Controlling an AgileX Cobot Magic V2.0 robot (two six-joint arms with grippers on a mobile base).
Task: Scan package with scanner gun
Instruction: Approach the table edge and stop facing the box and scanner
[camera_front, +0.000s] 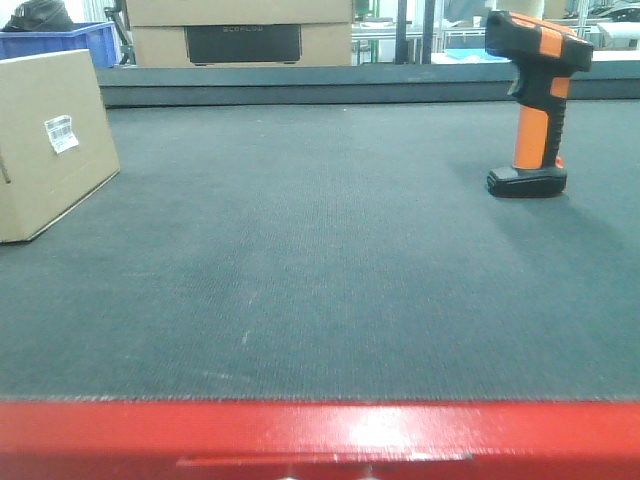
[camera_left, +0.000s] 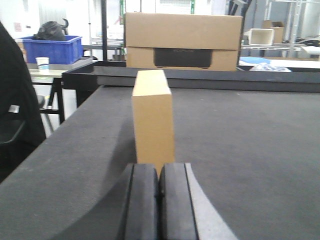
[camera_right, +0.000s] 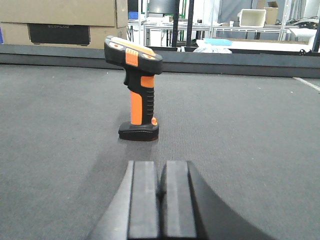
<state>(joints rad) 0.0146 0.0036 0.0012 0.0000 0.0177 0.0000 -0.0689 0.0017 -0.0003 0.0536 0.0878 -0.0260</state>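
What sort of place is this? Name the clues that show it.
Probably a warehouse or packing workshop: a scanner gun stands on a dark work table, with stacked cardboard boxes and a blue storage crate behind.

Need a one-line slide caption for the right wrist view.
Right gripper, jaws shut and empty, faces the orange-and-black scanner gun standing upright on the dark mat.

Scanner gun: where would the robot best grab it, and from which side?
The orange handle, between head and base. The scanner stands upright on its base, so the handle is a narrow vertical post. The right gripper, facing it and shut, could probably open and come in level, fingers closing on its two sides.
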